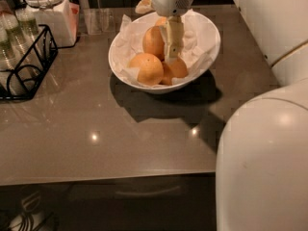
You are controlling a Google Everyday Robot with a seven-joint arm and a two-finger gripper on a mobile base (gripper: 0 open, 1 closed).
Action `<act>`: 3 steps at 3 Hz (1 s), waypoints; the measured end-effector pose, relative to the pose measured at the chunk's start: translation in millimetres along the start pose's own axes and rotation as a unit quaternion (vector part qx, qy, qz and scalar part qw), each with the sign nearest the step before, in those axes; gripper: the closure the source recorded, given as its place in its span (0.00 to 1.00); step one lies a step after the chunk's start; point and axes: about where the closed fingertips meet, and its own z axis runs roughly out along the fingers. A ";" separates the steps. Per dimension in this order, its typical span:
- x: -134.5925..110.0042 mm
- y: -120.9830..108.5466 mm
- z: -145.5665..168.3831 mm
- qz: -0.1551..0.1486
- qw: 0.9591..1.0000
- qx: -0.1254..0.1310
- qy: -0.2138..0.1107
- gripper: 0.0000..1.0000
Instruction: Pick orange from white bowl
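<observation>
Inside the white bowl [115, 66], near its middle, sits the orange [153, 41], deep in colour and resting on top of the other fruit. The gripper [172, 56] hangs down into the bowl from the top edge of the view. Its cream-coloured end is just to the right of that orange and appears to touch its side (whether it is spread or pinching anything cannot be told from this angle). Lower in the bowl lie two more fruits: a somewhat paler orange [147, 69] at the front left and a smaller orange [178, 69] at the front right, directly under the gripper's tip. The top of a fourth orange [161, 20] shows behind. Crumpled white paper [129, 37] lines the bowl and rises along its walls. The bowl stands on a glossy grey-brown tabletop [120, 138], toward the far side, with its shadow falling toward the front. To the left stand a white lidded jar [45, 11] and a black wire rack [29, 66] holding glass bottles [7, 40], and a small clear glass [96, 19] stands between jar and bowl. The robot's white arm [264, 167] fills the near right corner
</observation>
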 end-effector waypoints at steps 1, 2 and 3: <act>6.4 0.4 11.4 -0.008 1.000 -0.015 -0.001 0.00; 15.3 1.2 18.9 -0.014 1.000 -0.024 0.000 0.00; 20.9 2.8 28.2 -0.018 0.999 -0.032 -0.004 0.00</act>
